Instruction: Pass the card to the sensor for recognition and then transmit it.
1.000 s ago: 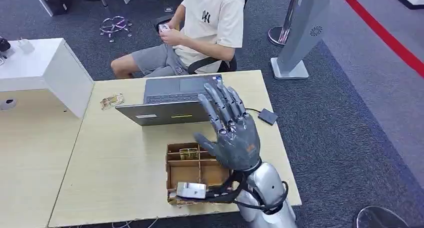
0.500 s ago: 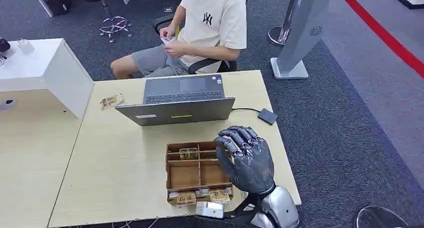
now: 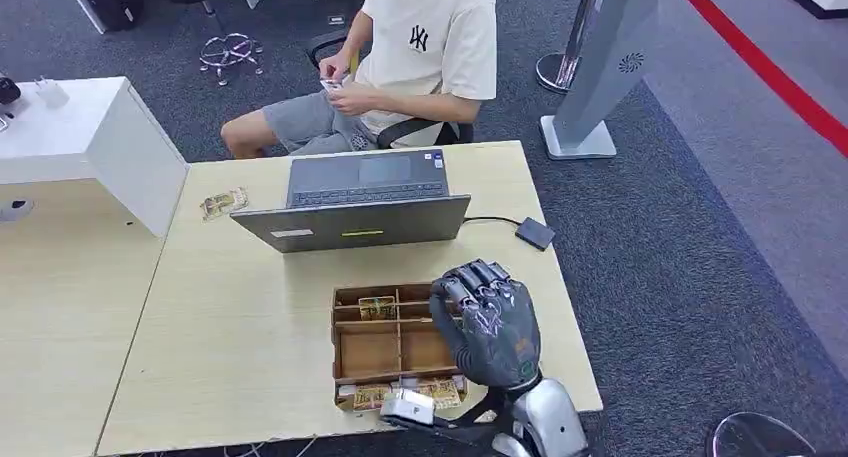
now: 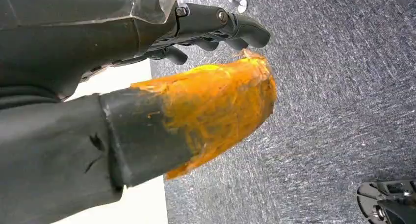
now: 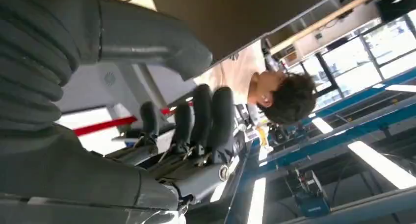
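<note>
The right hand (image 3: pixel 490 322), fingers curled over the tray's (image 3: pixel 345 349) right side and holding nothing visible, hovers above the table; cards (image 3: pixel 377 307) lie at its nine o'clock, another row (image 3: pixel 405 394) at seven.

Right hand (image 3: pixel 492 324) raised, fingers curled, empty.

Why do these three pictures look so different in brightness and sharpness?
Head view: even light, sharp from the box to the laptop. Left wrist view: the orange-tipped thumb is very close and soft, the carpet grainy. Right wrist view: tilted, bright windows glare, leaving the right hand dark.
</note>
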